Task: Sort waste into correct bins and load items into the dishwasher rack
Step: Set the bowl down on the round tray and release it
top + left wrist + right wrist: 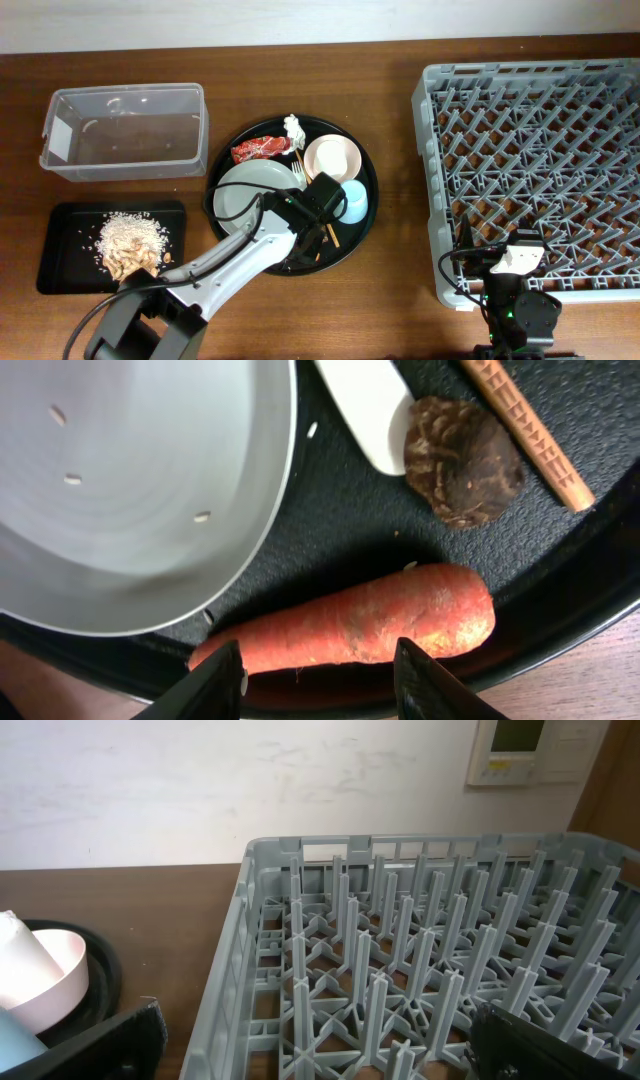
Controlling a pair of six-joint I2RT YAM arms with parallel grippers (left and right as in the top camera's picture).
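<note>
In the left wrist view an orange carrot (350, 620) lies on the round black tray (350, 520), near its rim. My left gripper (320, 690) hangs open just over it, both fingers above it, neither touching. A small dark lump (462, 460), a chopstick (525, 430), the white fork's handle (365, 410) and the grey plate (130, 490) lie beyond. From overhead, the left gripper (322, 198) is over the tray beside the light blue cup (353, 200). My right gripper (320, 1060) is open and empty over the front left corner of the dishwasher rack (420, 950).
A clear tub (125, 130) stands at the back left. In front of it, a shallow black tray (60, 255) holds rice and scraps (128, 243). On the round tray are a red wrapper (258, 150), a white tissue (294, 128) and a pink bowl (333, 158). The rack (540, 160) fills the right side.
</note>
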